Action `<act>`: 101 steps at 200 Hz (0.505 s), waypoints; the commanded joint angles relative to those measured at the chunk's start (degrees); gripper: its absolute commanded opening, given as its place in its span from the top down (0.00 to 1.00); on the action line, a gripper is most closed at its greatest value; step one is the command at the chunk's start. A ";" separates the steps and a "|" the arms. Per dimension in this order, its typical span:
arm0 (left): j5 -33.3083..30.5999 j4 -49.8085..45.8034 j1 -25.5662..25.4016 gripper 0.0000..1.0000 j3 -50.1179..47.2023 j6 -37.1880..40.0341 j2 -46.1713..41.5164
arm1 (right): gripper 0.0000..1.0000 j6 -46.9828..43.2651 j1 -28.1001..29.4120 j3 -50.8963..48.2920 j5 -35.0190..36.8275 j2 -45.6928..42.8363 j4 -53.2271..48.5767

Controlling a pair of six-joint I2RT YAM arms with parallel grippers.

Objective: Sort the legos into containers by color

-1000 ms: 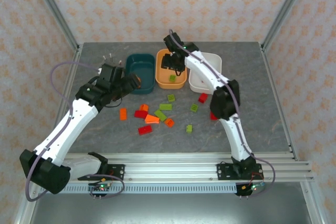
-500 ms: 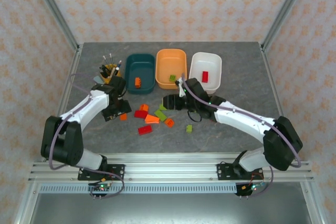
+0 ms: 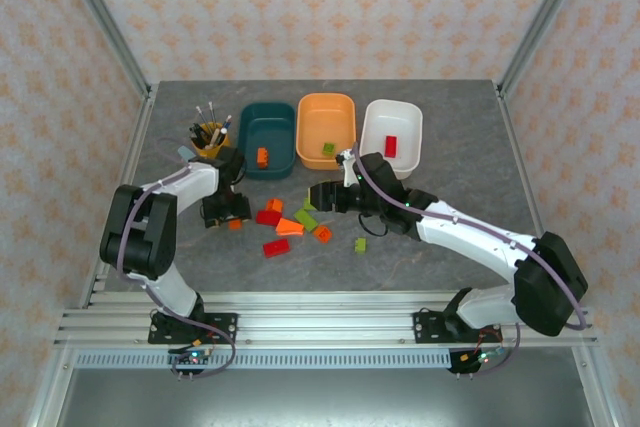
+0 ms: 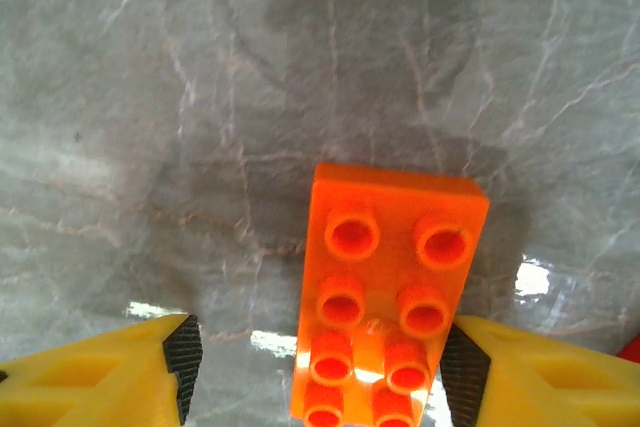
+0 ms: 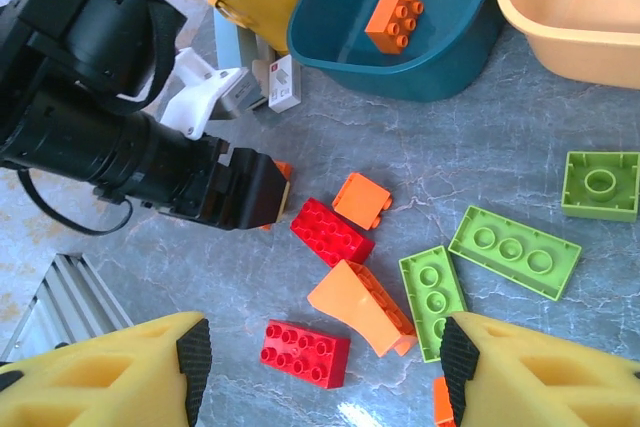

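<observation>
1. Teal bin (image 3: 268, 132) is the left one of three in a row toward the far edge of the table (image 3: 470, 157). It holds one orange brick (image 3: 262, 156), lying near its front wall.
2. The orange bin (image 3: 326, 125) in the middle holds one green brick (image 3: 328, 149) at its near end.
3. The white bin (image 3: 392, 127), on the right of the row, holds one red brick (image 3: 390, 145).
4. A yellow pen cup (image 3: 207, 137) stands just left of the teal bin.
5. Loose legos (image 3: 290, 226), red, orange and green, lie scattered on the table in front of the bins, around its middle.
6. The left gripper (image 4: 320, 365) is down at the table with its jaws spread around an orange lego (image 4: 385, 297). The left pad is clear of it and the right pad is just beside it.
7. The right gripper (image 5: 322, 362) hangs above the loose legos, jaws spread and nothing between them.
</observation>
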 commanded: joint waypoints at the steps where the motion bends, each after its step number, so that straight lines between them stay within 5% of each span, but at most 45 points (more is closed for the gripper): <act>1: 0.14 1.34 0.40 0.41 1.63 2.55 0.80 | 0.36 0.83 0.12 -0.38 -0.72 -0.42 1.54; 33: 0.49 3.11 0.32 0.61 0.04 2.51 0.93 | 0.36 1.02 0.11 -0.12 -0.02 0.15 1.22; 101: -3.39 -1.48 -2.46 0.68 1.26 0.69 -6.73 | 0.37 1.01 0.12 1.88 2.28 0.47 0.10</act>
